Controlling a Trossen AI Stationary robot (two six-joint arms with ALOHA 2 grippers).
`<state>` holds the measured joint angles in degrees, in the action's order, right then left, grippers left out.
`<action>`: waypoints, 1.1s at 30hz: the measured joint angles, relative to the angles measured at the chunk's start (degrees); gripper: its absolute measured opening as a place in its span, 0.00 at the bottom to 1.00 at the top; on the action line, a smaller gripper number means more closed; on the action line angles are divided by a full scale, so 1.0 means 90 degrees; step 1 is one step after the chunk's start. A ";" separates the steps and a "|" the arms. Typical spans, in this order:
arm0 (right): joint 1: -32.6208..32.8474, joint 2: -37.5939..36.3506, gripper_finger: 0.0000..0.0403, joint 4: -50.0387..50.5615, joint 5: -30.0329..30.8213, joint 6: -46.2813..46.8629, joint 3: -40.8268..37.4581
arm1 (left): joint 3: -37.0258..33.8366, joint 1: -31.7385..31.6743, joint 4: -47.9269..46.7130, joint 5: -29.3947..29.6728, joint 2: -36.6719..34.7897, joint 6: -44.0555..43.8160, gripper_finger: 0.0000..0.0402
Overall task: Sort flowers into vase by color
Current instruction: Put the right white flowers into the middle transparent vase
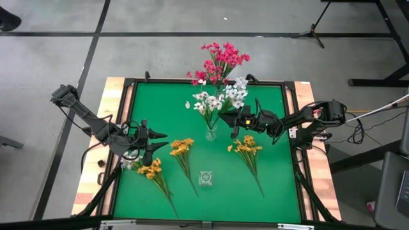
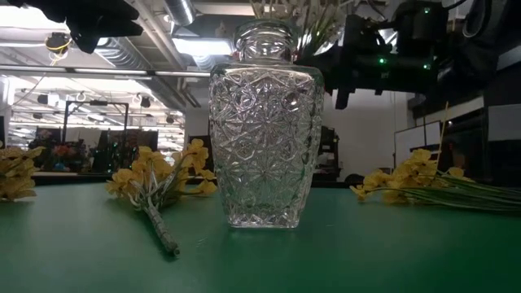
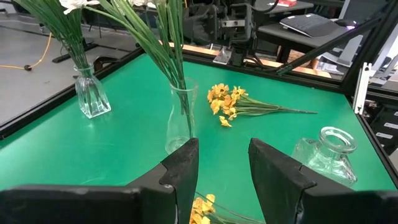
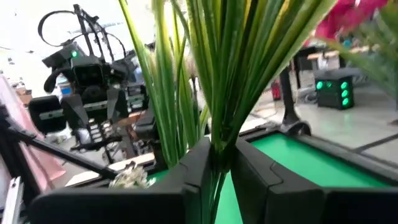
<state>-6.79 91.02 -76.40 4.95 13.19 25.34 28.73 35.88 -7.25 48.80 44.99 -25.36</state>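
White sprigs stand in a narrow glass vase at mid-table. Magenta-pink sprigs stand in a second vase near the far edge. Three yellow-orange sprigs lie flat on the green mat. An empty cut-glass vase stands near the front. My right gripper is shut on green stems beside the white bunch. My left gripper hovers open over the mat's left part, between two yellow sprigs. A small white cluster lies under the left arm. My right gripper pinches a bunch of thin green stems between its two fingers, coming level from the table's right side, fingers across the stems. The stems stand upright and fan out above the fingers. Their lower ends are hidden below the fingers.
A raised dark frame borders the green mat, with wooden boards outside it. The cut-glass vase stands between the yellow sprigs near the front edge. Open mat lies at the front corners and far left.
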 joint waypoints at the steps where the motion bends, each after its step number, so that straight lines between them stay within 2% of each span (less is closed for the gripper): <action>1: 0.0000 0.0000 0.15 0.0058 -0.0024 0.0030 0.0000 | 0.0000 -0.0002 0.0000 0.0000 0.0002 0.0000 0.34; 6: 0.0000 0.0000 0.19 0.0240 -0.0061 0.0180 0.0005 | -0.0002 0.0000 0.0000 0.0005 0.0002 0.0000 0.34; 13: 0.0000 -0.0001 0.39 0.0219 -0.0121 0.0251 0.0007 | 0.0000 -0.0002 0.0000 0.0012 0.0001 0.0007 0.34; 17: 0.0000 -0.0027 0.46 0.0377 -0.0121 0.0343 0.0014 | 0.0000 -0.0002 0.0000 0.0012 0.0000 0.0007 0.34; 28: 0.0000 -0.1030 0.48 0.2070 -0.0123 0.0408 0.0017 | 0.0000 0.0000 0.0002 0.0058 0.0002 0.0046 0.34; 33: 0.0000 -0.1666 0.48 0.3393 -0.0097 0.0411 0.0017 | 0.0000 -0.0001 0.0002 0.0094 0.0002 0.0046 0.34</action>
<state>-6.79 76.03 -45.86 4.07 16.89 25.50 28.73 35.87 -7.22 49.64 45.01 -24.95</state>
